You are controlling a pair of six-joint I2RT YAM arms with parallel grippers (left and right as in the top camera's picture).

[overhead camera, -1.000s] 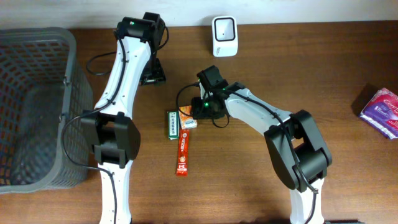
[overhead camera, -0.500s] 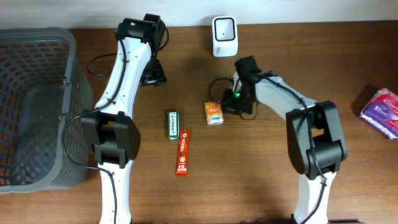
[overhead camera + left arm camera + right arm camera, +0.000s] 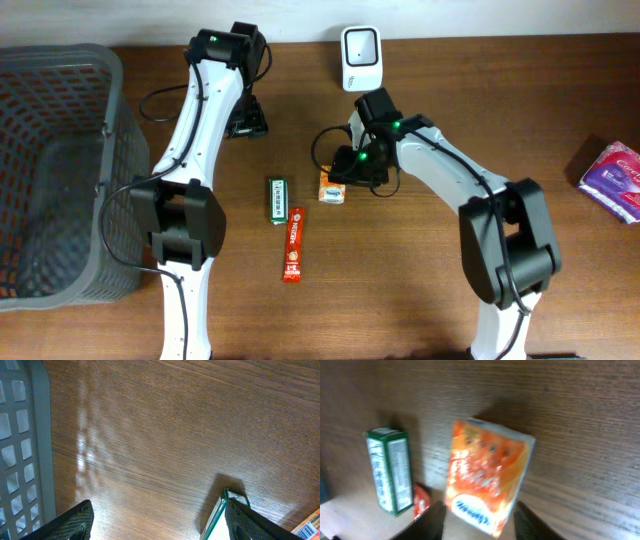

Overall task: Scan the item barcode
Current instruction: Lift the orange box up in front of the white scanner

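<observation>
orange packet [image 3: 485, 477]: print is blurring out, nothing legible
green box [image 3: 390, 470]: label is showing, unreadable
red stick pack [image 3: 294, 243]: lettering too small

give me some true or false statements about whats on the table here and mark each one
1. The grey basket stands at the left end of the table. True.
2. The white scanner lies in the basket. False: it stands on the table.
3. The left claw holds the green box. False: it is open and empty.
4. The right claw is at the orange packet. True.
5. The red stick pack lies on the purple pack. False: they are far apart.
</observation>
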